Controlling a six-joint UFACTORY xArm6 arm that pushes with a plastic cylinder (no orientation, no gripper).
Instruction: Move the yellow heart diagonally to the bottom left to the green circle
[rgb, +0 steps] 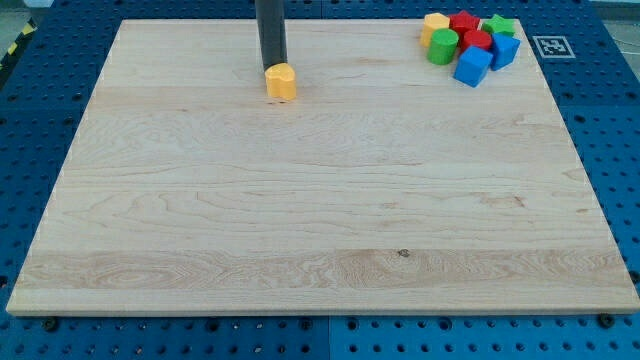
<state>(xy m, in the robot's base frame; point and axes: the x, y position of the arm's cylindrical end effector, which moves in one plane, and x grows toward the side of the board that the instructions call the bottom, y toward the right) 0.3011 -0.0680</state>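
A straight, plain dark grey rod, ending in my tip (272, 69).

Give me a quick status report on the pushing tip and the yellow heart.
My tip touching yellow heart from the view's top. Green circle far off, in cluster at view's top right. Board between them bare.

My dark rod is hanging straight down from twelve o'clock — my tip (272, 69) is resting low, upright, untilted.
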